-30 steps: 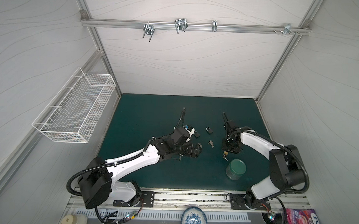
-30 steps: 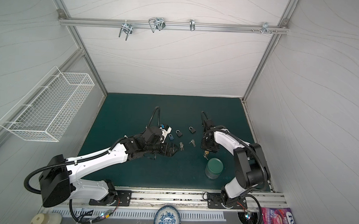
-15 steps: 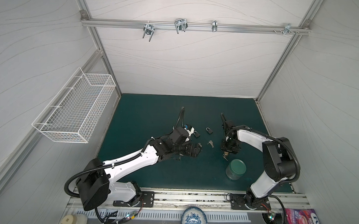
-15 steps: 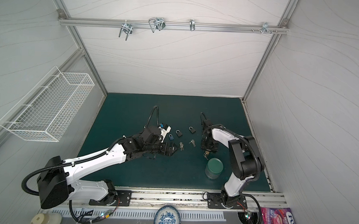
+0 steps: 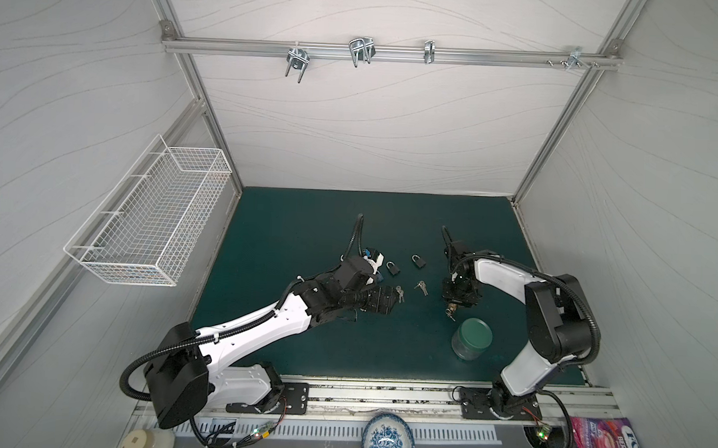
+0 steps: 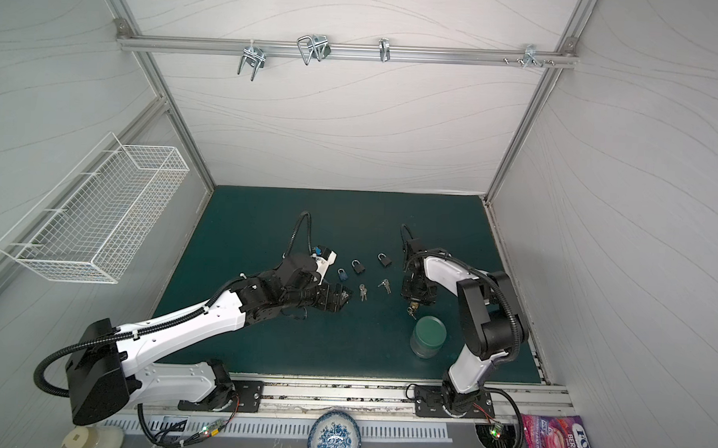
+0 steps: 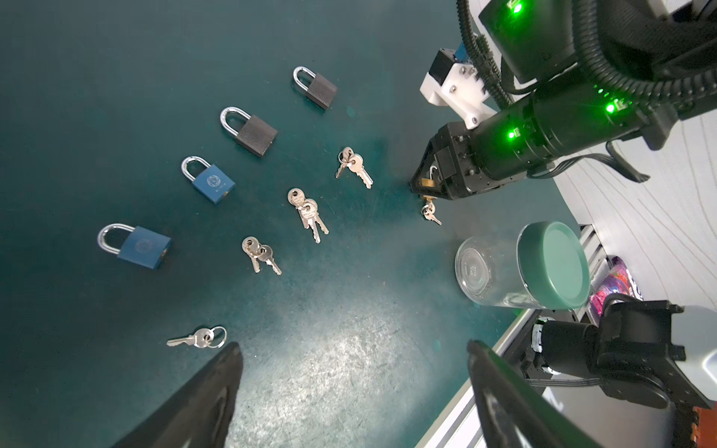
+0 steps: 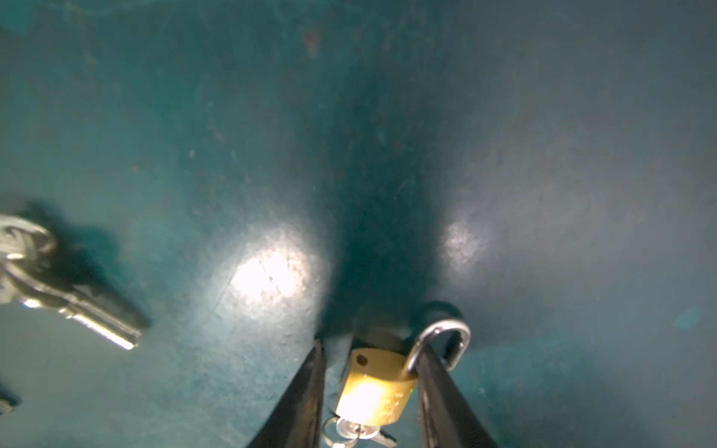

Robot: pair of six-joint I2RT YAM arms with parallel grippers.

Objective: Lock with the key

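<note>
**A:** Which containers are there, and what's in them?

**B:** The jar [image 5: 471,338] stands upright at the lower right of the mat in both top views, with its green lid on. Through the clear glass only its own base shows. A wire basket [image 5: 149,220] hangs on the left wall, and only mesh shows there. A blue-patterned bowl [image 5: 387,440] sits at bottom centre, off the mat.

**A:** Where's the brass padlock?

**B:** The brass padlock [image 8: 374,388] sits between the fingers of the right gripper [image 8: 370,347], just above the jar in a top view. Its shackle is swung open and a key [image 8: 357,428] is in its base. The jaws are partly spread astride it. One finger touches the shackle, and a strip of mat shows beside the other.

**A:** And the other pincer?

**B:** The left gripper [image 7: 351,345] is spread wide with nothing between its fingers. It is at mid-mat, near the key bunches [image 7: 308,211] and the four other padlocks [image 7: 252,130].

**A:** How much room is there to move?

**B:** The jar is close beside the right gripper and near the mat's front edge. The widest open stretch of the scuffed dark green mat [image 5: 307,231] is the upper part, toward the back wall. White panels enclose it, and a rail [image 5: 377,53] with hooks crosses the top.
</note>
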